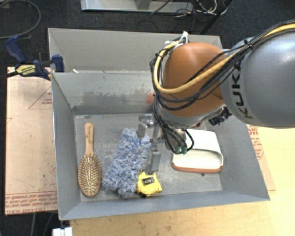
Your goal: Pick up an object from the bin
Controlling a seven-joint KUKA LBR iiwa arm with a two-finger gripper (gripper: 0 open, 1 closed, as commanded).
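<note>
My gripper (pixel 152 146) hangs below the orange wrist cover in the middle of the bin, its metal tip down at the right edge of a fluffy blue and white cloth (pixel 124 161). Just below the tip, close to the bin's front wall, a small yellow tape measure (pixel 149 184) rests against the cloth's lower right corner. To the gripper's right a white pad with an orange-brown rim (pixel 199 156) lies flat on the floor, partly hidden by the wrist. I see nothing held in the gripper.
A wooden hairbrush (pixel 89 168) lies at the left of the bin floor, handle pointing to the back wall. The orange cover and its cables hide the back right of the bin. Bare floor shows between the brush and the cloth.
</note>
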